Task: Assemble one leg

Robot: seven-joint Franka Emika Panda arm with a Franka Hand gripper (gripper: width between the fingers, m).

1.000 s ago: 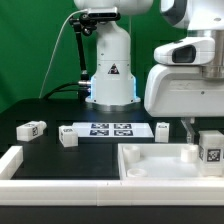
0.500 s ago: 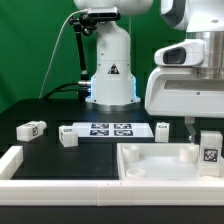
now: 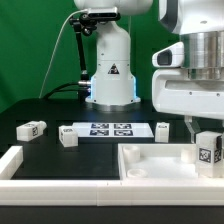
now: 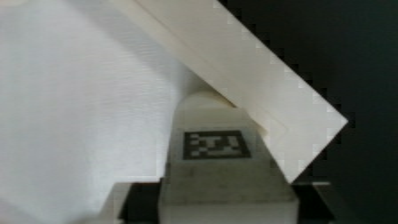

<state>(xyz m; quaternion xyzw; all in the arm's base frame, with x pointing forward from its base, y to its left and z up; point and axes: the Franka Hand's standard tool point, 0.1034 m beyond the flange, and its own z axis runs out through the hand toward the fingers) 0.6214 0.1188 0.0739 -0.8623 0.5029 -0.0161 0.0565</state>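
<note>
Exterior view shows the arm upright, fingers (image 3: 208,146) clamped on the leg (image 3: 209,152) over the square piece (image 3: 150,160).

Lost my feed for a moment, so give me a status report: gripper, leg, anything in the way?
Gripper shut on the leg, fingers clamping its sides. Leg held at the square tray piece's right corner in the exterior view. Nothing blocking.

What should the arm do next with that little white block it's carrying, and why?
Probably keep turning the leg to screw it into the corner of the square piece. The gripper appears shut on the leg, which stands in that piece's right corner in the exterior view. In the wrist view the leg sits right at the piece's edge, not yet fully screwed in.
</note>
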